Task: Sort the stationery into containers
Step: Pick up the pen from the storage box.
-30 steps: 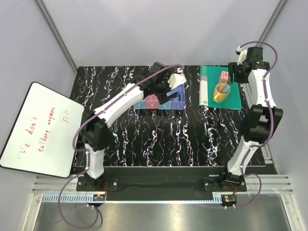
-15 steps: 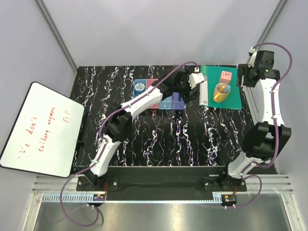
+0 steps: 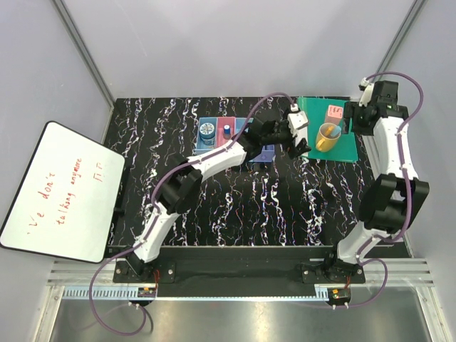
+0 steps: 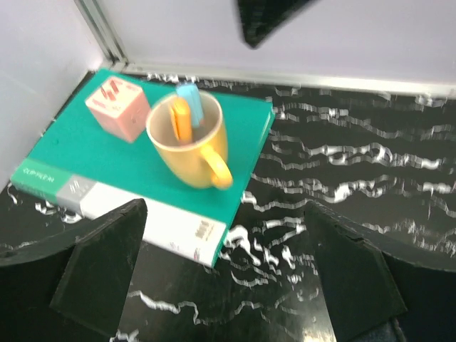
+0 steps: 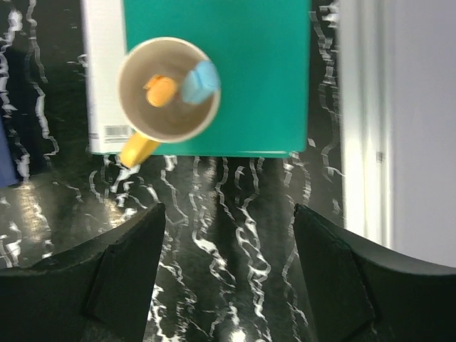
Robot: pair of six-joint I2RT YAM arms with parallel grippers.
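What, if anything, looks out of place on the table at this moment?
The orange stick and a pale blue item stand in the yellow mug on the green book, not in the row of bins. Nothing looks spilled or damaged.

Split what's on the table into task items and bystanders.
Job: bins, blue disc, blue cylinder, orange stick, pale blue piece.
Lying about: yellow mug holding the last two, green book, pink cube, whiteboard.
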